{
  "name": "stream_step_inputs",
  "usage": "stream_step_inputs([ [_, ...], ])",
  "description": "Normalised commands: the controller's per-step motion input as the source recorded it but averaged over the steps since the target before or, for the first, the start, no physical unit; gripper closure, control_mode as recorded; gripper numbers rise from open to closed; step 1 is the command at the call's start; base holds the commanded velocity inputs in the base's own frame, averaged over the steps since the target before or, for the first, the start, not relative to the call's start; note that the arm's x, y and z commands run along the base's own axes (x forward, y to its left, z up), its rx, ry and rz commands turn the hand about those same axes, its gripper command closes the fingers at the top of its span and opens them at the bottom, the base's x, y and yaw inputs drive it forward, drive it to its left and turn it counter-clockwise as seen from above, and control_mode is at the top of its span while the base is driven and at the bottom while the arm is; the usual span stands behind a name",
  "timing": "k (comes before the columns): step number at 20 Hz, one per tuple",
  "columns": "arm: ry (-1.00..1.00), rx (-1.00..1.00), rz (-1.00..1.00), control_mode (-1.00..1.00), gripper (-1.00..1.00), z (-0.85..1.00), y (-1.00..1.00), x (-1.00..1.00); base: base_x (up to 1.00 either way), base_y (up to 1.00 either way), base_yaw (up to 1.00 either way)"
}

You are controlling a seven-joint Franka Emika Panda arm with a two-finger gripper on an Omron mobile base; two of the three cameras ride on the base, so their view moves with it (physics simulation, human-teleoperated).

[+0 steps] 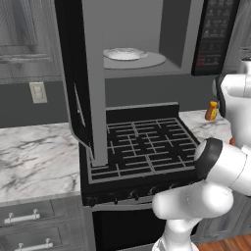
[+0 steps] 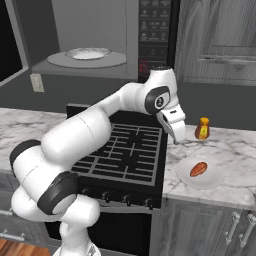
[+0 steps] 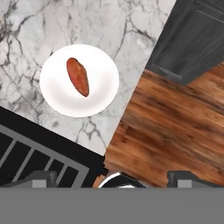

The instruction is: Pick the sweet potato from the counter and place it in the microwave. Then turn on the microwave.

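The claw [image 2: 174, 134] is being held with its jaws spread fully apart and nothing between them, above the edge where the stovetop [image 2: 125, 150] meets the worktop [image 2: 235, 150]. In the hand view, the two dark fingertips [image 3: 41, 177] are being shown wide apart at the bottom.

Just below and slightly beyond the claw, the sweet potato [image 2: 198, 169] is being carried on a white plate [image 2: 212, 180] resting on the worktop. In the hand view the tuber [image 3: 77, 76] is lying flat near the plate's middle, with its long axis running diagonally.

The sweet potato is being judged light, firm and fairly rough-skinned, so little slip is expected. A hold across its thick middle, with the jaws set square to the long axis, is being advised; the tapered ends are being judged likely to squirt out.

Farther off, an orange bottle [image 2: 202, 129] is standing near the wall. Above and behind the claw, the microwave [image 2: 90, 35] is being held open, a dish on its round plate [image 2: 88, 53].
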Motion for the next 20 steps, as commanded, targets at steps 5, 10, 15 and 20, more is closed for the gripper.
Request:
stream_step_inputs([
  [5,0.00,0.00,0.00,-1.00,-1.00,-0.12,-0.09,0.12,0.00,0.00,0.00],
  [10,0.00,0.00,0.00,-1.00,-1.00,-0.11,-0.09,0.11,0.00,0.00,0.00],
  [15,0.00,0.00,0.00,-1.00,-1.00,-0.11,-0.07,0.11,0.00,0.00,0.00],
  [20,0.00,0.00,0.00,-1.00,-1.00,-0.10,-0.08,0.06,0.00,0.00,0.00],
])
